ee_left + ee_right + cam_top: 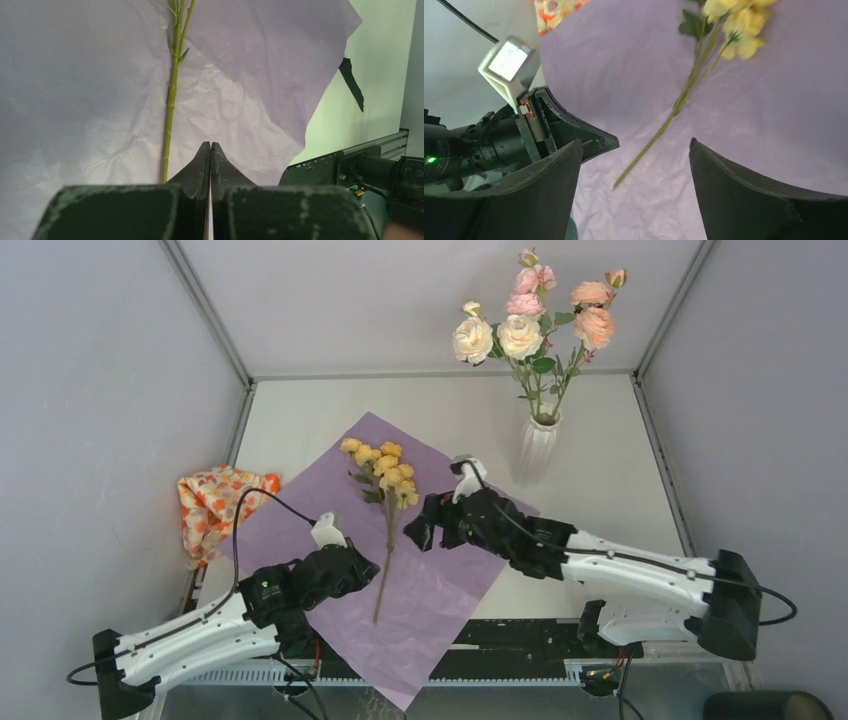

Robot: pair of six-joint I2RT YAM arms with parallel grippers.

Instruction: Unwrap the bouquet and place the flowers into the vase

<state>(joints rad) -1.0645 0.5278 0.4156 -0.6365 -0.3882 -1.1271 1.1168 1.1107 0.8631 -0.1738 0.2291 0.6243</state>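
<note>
The yellow stem [388, 530] lies flat on the spread lilac paper [440, 590] mid-frame, so the right end effector [634, 145] hovers wide over it, likely lining up a pick. The left end effector [210, 150] sits pinched closed and empty just beside the stem's foot.

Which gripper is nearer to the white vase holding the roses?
Right. The right gripper is over the lilac paper, just left of the vase and nearer the bases. The left gripper is farther left still, across the yellow flower stem.

A yellow-flowered stem [386, 540] lies on the lilac paper [440, 580]; the white vase [538, 445] holds cream and pink roses [520, 337].
</note>
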